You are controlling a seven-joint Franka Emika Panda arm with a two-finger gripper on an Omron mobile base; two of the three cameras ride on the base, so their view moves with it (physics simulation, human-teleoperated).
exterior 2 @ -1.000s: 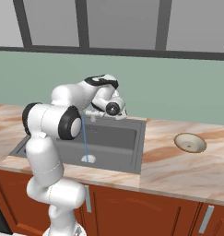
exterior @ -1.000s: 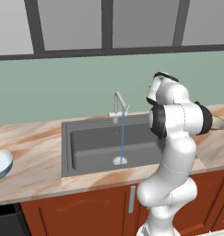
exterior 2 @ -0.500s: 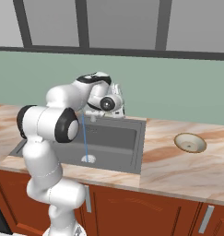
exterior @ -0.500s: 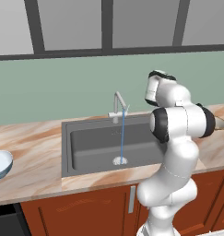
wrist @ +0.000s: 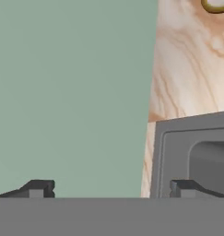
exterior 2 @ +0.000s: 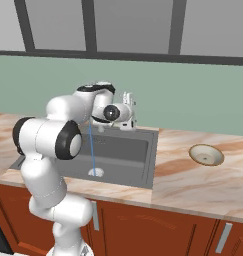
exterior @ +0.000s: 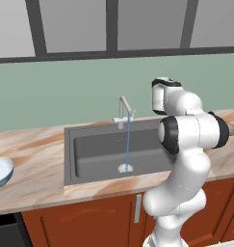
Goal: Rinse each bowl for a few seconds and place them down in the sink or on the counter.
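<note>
Pincer (exterior 2: 129, 106) open, empty, above sink (exterior 2: 124, 150); marble counter (exterior 2: 193, 177), green wall (exterior: 80, 96).

A pale blue-white bowl (exterior: 0, 171) sits upright at the worktop's (exterior: 36, 178) left end, well apart from the sink (exterior: 104, 152). A shallow tan bowl (exterior 2: 206, 154) sits upright right of the dark grey sink, where water runs from the tap (exterior: 124, 110) to the drain (exterior: 124, 168).

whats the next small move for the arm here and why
Probably swing the tool left and down toward the tap and sink. The tool is open and empty above the sink, water runs from the tap, and both bowls sit unrinsed on the counter.
</note>
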